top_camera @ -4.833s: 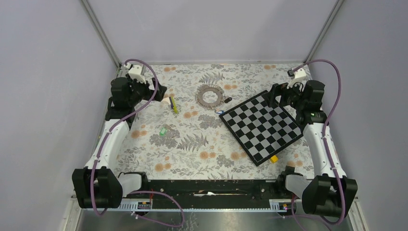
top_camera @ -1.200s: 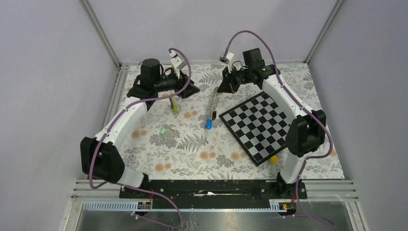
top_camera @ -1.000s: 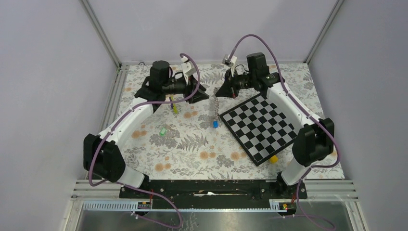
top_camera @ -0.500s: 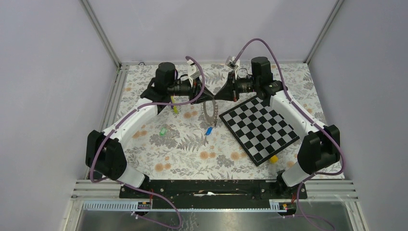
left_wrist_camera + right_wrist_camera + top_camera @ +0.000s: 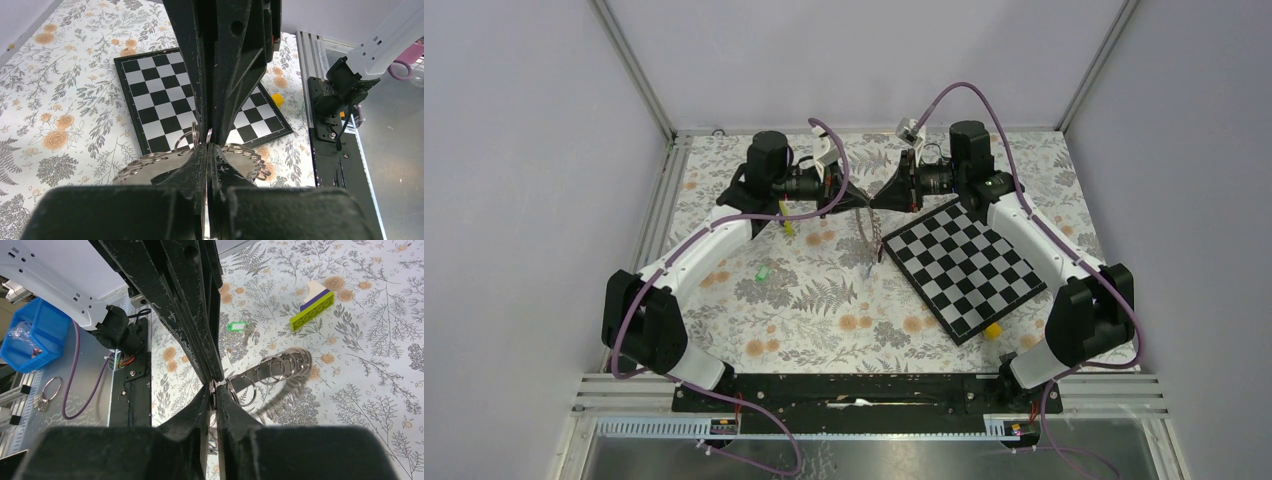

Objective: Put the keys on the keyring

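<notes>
The keyring (image 5: 871, 240) is a round grey band edged with small wire rings, hanging as a loop above the floral table. My left gripper (image 5: 863, 199) and right gripper (image 5: 875, 199) meet tip to tip over the table's far middle, both at the keyring's top. In the left wrist view the left gripper (image 5: 207, 146) is shut on the keyring (image 5: 150, 159). In the right wrist view the right gripper (image 5: 213, 387) pinches one ring, and the keyring (image 5: 285, 365) curves away from it. A green key (image 5: 763, 272) lies on the table at the left, apart from the keyring. The other keys cannot be made out.
A black-and-white checkerboard (image 5: 969, 265) lies to the right of the hanging keyring, with a small yellow block (image 5: 992, 330) at its near corner. A yellow-green stick (image 5: 787, 228) lies under the left arm. Metal rails and grey walls border the table.
My left gripper moved right to the keyring's top and shut on it, meeting the right gripper. The keyring was lifted from lying flat on the table and now hangs.
</notes>
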Robot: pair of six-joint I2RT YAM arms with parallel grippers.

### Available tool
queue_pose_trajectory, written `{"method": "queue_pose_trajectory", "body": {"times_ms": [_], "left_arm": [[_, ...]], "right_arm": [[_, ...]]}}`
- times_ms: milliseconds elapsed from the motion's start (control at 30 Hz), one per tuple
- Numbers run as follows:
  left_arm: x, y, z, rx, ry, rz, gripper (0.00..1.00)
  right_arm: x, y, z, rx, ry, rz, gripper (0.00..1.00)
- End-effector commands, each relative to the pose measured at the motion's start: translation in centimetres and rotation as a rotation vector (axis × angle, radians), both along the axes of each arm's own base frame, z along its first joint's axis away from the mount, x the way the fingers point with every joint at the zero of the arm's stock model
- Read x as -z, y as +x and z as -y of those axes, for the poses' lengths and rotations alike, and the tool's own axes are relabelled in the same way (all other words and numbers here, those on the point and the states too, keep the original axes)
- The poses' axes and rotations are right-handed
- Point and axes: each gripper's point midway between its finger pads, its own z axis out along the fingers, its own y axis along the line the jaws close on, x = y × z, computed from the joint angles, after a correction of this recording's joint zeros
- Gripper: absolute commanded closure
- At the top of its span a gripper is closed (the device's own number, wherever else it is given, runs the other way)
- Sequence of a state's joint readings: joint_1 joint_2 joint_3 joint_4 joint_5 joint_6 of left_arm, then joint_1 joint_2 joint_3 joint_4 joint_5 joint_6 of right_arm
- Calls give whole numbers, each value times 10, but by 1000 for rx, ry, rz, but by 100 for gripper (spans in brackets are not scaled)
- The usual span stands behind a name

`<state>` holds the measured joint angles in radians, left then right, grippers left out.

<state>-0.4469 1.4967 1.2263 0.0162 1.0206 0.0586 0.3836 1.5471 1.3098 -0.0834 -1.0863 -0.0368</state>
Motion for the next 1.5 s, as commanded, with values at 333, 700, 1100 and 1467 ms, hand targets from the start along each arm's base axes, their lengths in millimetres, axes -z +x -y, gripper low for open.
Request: {"method": "queue_pose_trajectory", "body": {"times_ms": [333,700,1100,1467], "left_arm": [[-9,-6,3,11,-28,37,100],[-11,-11,1,16,-28,45,100],[-11,-21,1,79,-32,39,100],[-10,-30,0,116,-36,35,100]], "right_arm": [[-32,-15,2,-28,37,139,75],[-13,-12,13,17,-54,212,68],[9,-16,15,-8,-141,258,62],[14,-15,8,-28,-174,284,63]]}}
